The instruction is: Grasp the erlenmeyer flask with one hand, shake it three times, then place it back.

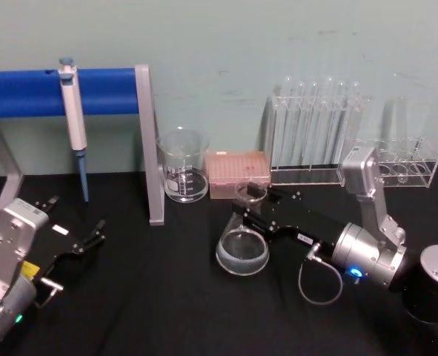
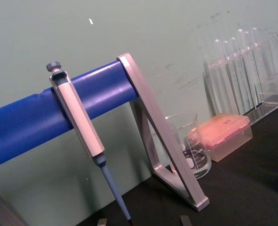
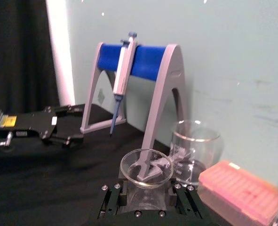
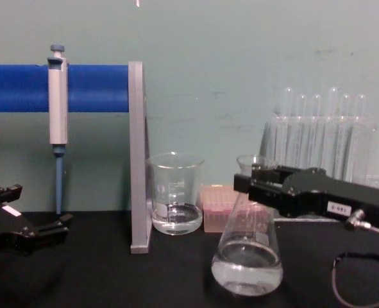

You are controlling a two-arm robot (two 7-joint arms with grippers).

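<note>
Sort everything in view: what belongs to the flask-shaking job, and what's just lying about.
Job: erlenmeyer flask, tilted; right gripper shut on its neck.
Lying about: beaker, pipette on blue stand, pink box, test tube rack; left gripper, idle, open.

The neck of the erlenmeyer flask is partly hidden behind the right gripper, whose white label is too small to read. The left gripper is cut off at the chest view's edge.

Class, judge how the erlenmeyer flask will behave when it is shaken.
The erlenmeyer flask is probably slippery and fragile: the right hand clamps smooth glass at its narrow neck. Liquid in its wide base likely sloshes, tugging the grip. The left hand rests open, far left.
</note>
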